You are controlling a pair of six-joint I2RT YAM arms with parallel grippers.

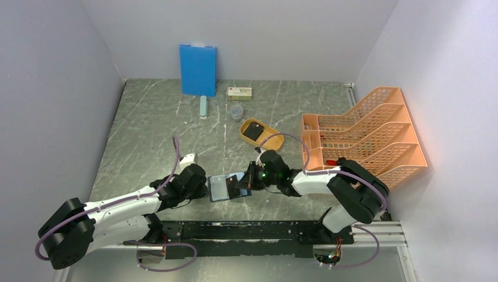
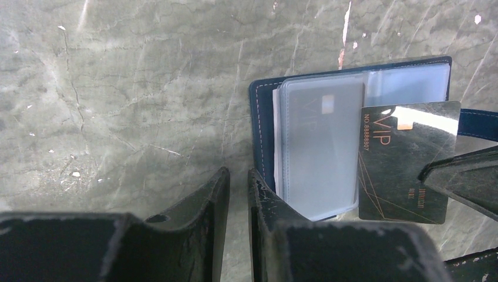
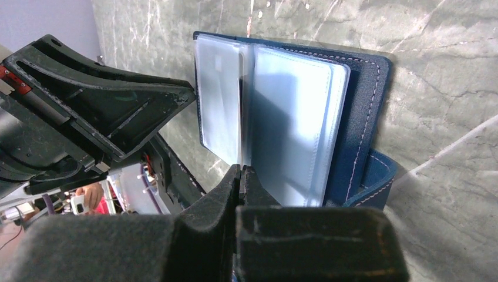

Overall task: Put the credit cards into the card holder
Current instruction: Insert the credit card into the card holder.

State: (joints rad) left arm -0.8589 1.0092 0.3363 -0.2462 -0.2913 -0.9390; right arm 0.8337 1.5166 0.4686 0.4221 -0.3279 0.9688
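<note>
With right gripper clamped shut on the black VIP card, feed that card edge-first and tilted down into a clear sleeve of the card holder lying open on the table, bracing the holder's left edge with the barely parted, empty left gripper.

Blue board, yellow tray, orange rack rest on the table.
</note>
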